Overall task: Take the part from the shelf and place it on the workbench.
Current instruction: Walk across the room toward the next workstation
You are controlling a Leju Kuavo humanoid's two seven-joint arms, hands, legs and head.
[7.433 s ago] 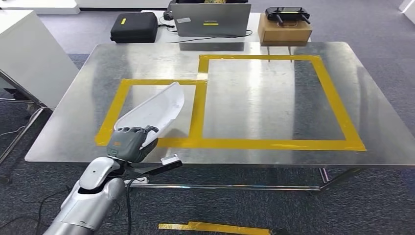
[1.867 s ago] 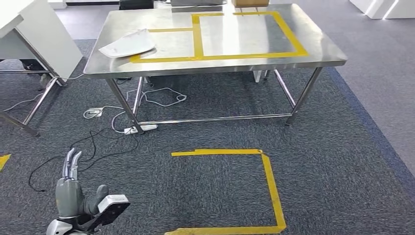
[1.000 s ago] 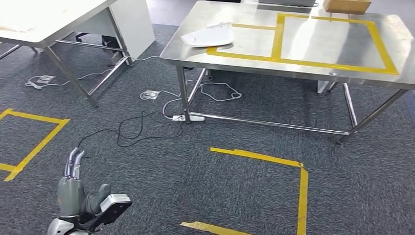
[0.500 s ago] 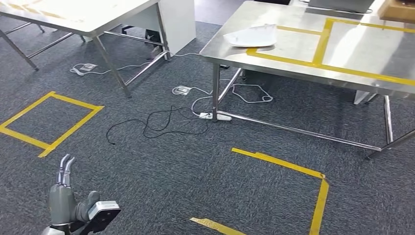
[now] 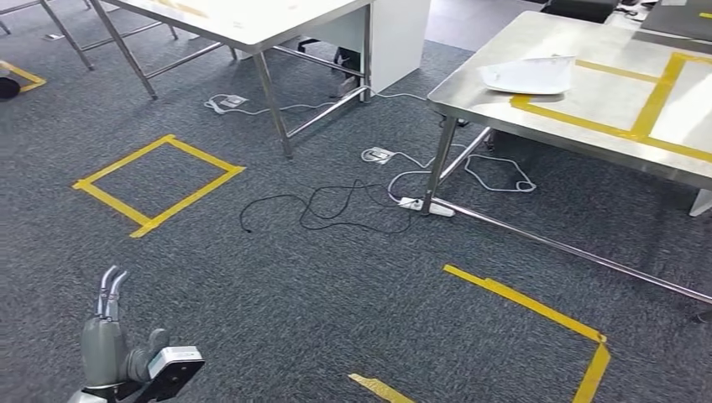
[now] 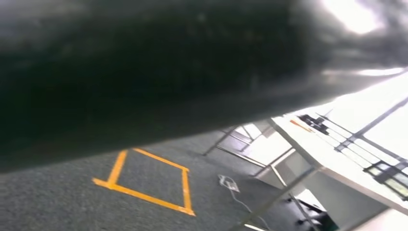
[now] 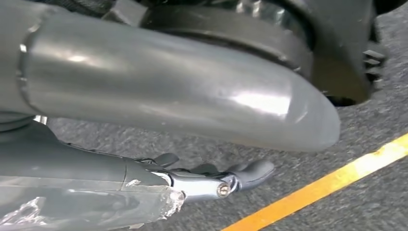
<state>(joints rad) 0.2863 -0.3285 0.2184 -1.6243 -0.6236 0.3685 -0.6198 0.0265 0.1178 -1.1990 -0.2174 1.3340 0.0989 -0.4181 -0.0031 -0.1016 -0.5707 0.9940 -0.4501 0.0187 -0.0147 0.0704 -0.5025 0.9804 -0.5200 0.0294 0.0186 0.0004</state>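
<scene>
Grey left hand (image 5: 105, 348) — empty (fingers straight)

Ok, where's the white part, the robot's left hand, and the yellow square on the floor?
white part (image 5: 527, 75), head view, middle of its top face.
left hand (image 5: 102, 351), head view, back of the hand below the fingers.
yellow square (image 5: 207, 186), head view, near-right strip of tape.
</scene>
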